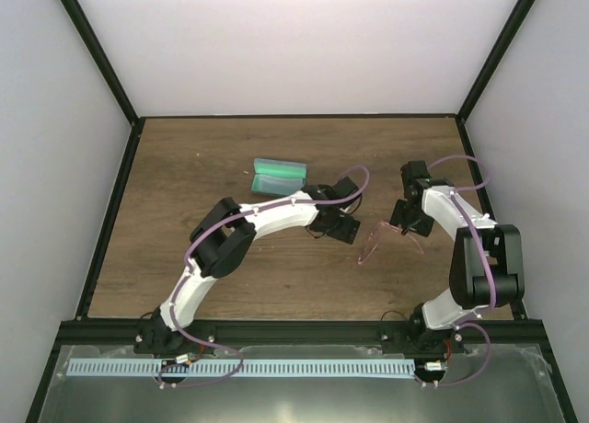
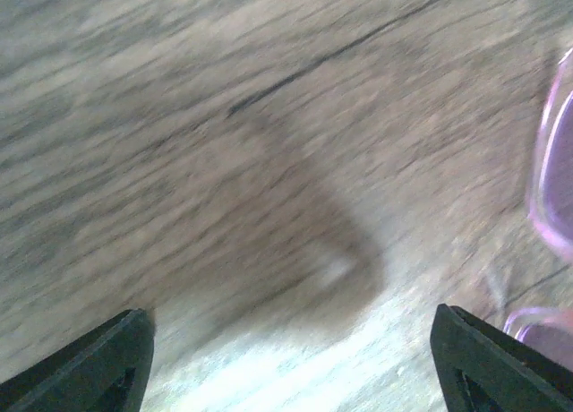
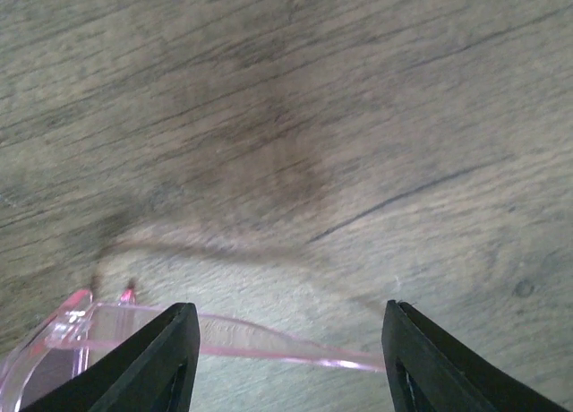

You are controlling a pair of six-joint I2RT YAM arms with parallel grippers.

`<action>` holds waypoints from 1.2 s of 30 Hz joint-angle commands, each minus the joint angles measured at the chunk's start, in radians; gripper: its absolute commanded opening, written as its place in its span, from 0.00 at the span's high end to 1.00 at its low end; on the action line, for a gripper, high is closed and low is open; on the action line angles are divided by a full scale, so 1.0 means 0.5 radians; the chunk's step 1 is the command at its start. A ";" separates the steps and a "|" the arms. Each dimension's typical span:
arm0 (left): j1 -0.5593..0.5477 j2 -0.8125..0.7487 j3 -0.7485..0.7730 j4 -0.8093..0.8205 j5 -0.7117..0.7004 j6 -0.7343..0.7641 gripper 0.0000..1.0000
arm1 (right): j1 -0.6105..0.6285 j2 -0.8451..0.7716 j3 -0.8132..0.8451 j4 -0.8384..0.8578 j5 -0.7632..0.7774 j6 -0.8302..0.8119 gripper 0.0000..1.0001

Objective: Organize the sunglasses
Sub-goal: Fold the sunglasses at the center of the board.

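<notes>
Noted sunglasses [image 1: 379,240] flat on table [image 1: 166,248] between arms, right gripper [image 3: 288,309] spread wide astride one temple, presumably lining up a pinch; left gripper [image 2: 288,313] spread even wider alongside the lens.

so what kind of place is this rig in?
Probably a lab test cell: plain white walls, black frame posts, wood-grain table with left arm and right arm bolted at its near edge.

Glossy translucent plastic sunglasses [image 1: 385,236] — matt wood-grain table [image 1: 276,276]
</notes>
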 commanded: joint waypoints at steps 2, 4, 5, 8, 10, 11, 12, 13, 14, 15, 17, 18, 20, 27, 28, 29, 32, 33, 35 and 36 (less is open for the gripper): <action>0.010 -0.243 -0.160 -0.039 -0.013 0.174 0.10 | -0.048 0.058 0.053 0.136 0.048 -0.159 0.42; 0.008 -0.258 -0.166 -0.047 0.004 0.200 0.10 | -0.048 0.079 0.044 0.152 0.013 -0.166 0.43; 0.009 -0.256 -0.169 -0.047 0.015 0.203 0.10 | -0.048 0.084 0.038 0.159 -0.006 -0.165 0.44; 0.009 -0.236 -0.170 -0.030 0.084 0.196 0.10 | -0.048 0.099 0.020 0.163 -0.058 -0.121 0.51; 0.001 -0.217 -0.170 -0.010 0.137 0.179 0.10 | -0.048 0.114 -0.002 0.158 -0.088 -0.086 0.55; -0.006 -0.206 -0.165 -0.001 0.155 0.175 0.10 | -0.048 0.119 -0.013 0.155 -0.110 -0.069 0.57; -0.015 -0.194 -0.160 0.001 0.165 0.171 0.10 | -0.048 0.120 -0.030 0.157 -0.135 -0.056 0.57; -0.027 -0.183 -0.157 0.000 0.173 0.167 0.10 | -0.048 0.114 -0.046 0.162 -0.164 -0.035 0.58; -0.035 -0.177 -0.155 0.003 0.182 0.164 0.10 | -0.049 0.104 -0.064 0.169 -0.195 -0.022 0.59; -0.041 -0.173 -0.157 0.003 0.186 0.160 0.10 | -0.048 0.095 -0.081 0.180 -0.231 -0.005 0.60; -0.057 -0.179 -0.173 0.009 0.189 0.147 0.10 | -0.048 0.073 -0.113 0.197 -0.291 0.038 0.60; -0.060 -0.182 -0.182 0.014 0.195 0.139 0.10 | -0.048 0.064 -0.125 0.204 -0.319 0.056 0.61; -0.071 -0.200 -0.209 0.035 0.205 0.125 0.10 | -0.048 0.053 -0.145 0.209 -0.361 0.096 0.61; -0.075 -0.243 -0.274 0.047 0.165 0.104 0.10 | -0.047 -0.075 -0.154 0.202 -0.329 0.099 0.50; -0.072 -0.248 -0.282 0.049 0.161 0.111 0.10 | -0.045 -0.119 -0.149 0.210 -0.332 0.068 0.45; -0.066 -0.249 -0.286 0.049 0.161 0.116 0.10 | -0.048 -0.164 -0.146 0.219 -0.342 0.034 0.39; -0.060 -0.241 -0.282 0.050 0.171 0.123 0.10 | -0.045 -0.251 -0.125 0.207 -0.372 -0.030 0.35; -0.059 -0.236 -0.278 0.051 0.174 0.123 0.10 | -0.045 -0.264 -0.125 0.195 -0.382 -0.049 0.35; -0.057 -0.224 -0.263 0.058 0.183 0.118 0.10 | -0.045 -0.244 -0.131 0.165 -0.398 -0.079 0.35; -0.057 -0.215 -0.253 0.059 0.187 0.115 0.10 | -0.046 -0.231 -0.139 0.156 -0.402 -0.093 0.35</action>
